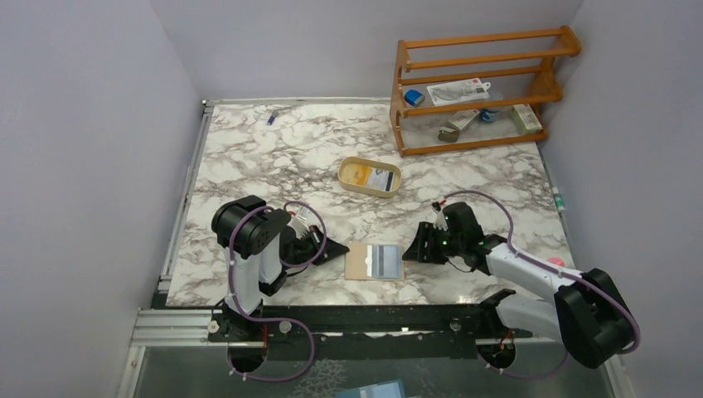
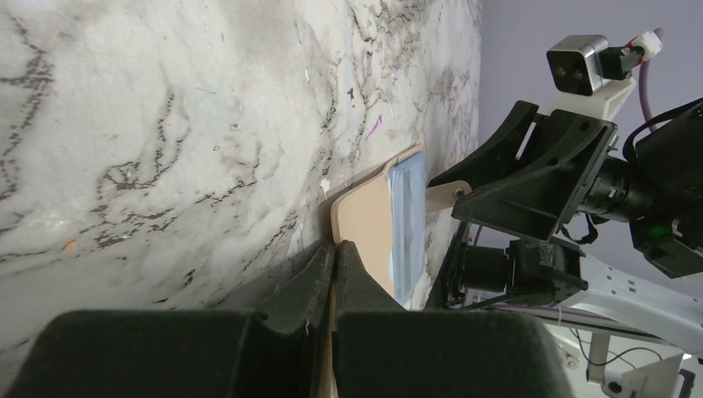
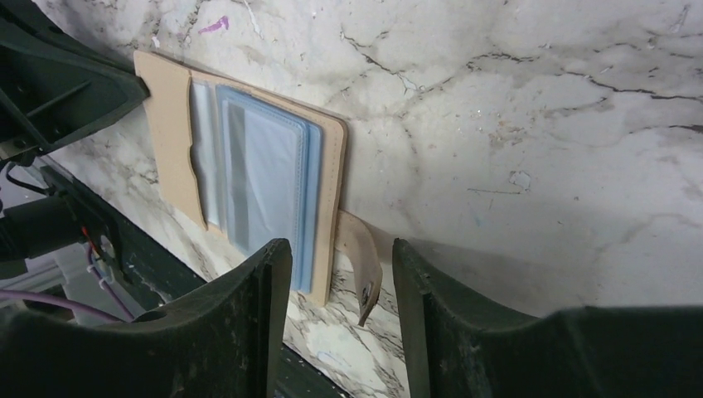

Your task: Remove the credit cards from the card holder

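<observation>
The card holder lies open on the marble near the table's front edge, tan with pale blue sleeves inside. A paler rectangle shows through the sleeves; I cannot tell whether it is a card. My left gripper is shut on the holder's tan left edge. My right gripper is open at the holder's right edge, with the curled snap tab between its fingers and untouched. A yellow-orange card and a bluish-white card lie in the oval tan tray further back.
A wooden rack with several small items stands at the back right. A small blue item lies at the back left. The black rail runs just below the holder. The two grippers flank the holder closely.
</observation>
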You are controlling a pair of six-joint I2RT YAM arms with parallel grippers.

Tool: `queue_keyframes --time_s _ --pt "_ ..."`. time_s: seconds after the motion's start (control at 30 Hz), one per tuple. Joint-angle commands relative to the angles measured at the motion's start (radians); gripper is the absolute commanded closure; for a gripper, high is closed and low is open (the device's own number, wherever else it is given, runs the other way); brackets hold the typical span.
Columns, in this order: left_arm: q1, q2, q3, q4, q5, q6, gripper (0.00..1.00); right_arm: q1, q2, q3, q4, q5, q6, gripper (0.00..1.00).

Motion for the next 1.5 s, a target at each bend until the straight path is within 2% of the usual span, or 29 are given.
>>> queue_keyframes --time_s 0.0,0.27,0.5,0.87,1.0,1.07,1.13,1.2,1.4,1.47 --pt "0.009 0.019 -0.021 0.209 -0.068 0.055 1.0 0.0 -0.014 -0.069 0.103 -0.06 0.043 0.48" --pt "0.009 0.036 -0.022 0.228 -0.067 0.05 1.0 0.0 0.03 -0.099 0.188 -0.086 0.058 0.58" --pt "0.009 0.055 -0.028 0.248 -0.07 0.045 1.0 0.001 0.038 -0.123 0.222 -0.1 0.068 0.62" --pt "0.009 0.057 -0.025 0.248 -0.068 0.043 1.0 0.0 0.076 -0.24 0.453 -0.174 0.141 0.87" --pt "0.009 0.056 -0.025 0.249 -0.068 0.043 1.0 0.0 0.133 -0.259 0.507 -0.187 0.142 0.89" --pt "0.009 0.056 -0.026 0.248 -0.068 0.043 1.0 0.0 0.152 -0.266 0.529 -0.191 0.142 0.99" --pt "0.009 0.059 -0.027 0.248 -0.068 0.045 1.0 0.0 0.148 -0.267 0.535 -0.201 0.147 0.99" --pt "0.009 0.067 -0.026 0.248 -0.064 0.043 1.0 0.0 0.104 -0.254 0.496 -0.19 0.152 0.99" --pt "0.013 0.083 -0.019 0.249 -0.056 0.035 1.0 0.0 -0.093 -0.105 0.163 -0.061 0.124 0.99" --pt "0.016 0.077 -0.012 0.247 -0.051 0.031 0.95 0.0 -0.131 -0.059 0.104 -0.052 0.115 0.99"
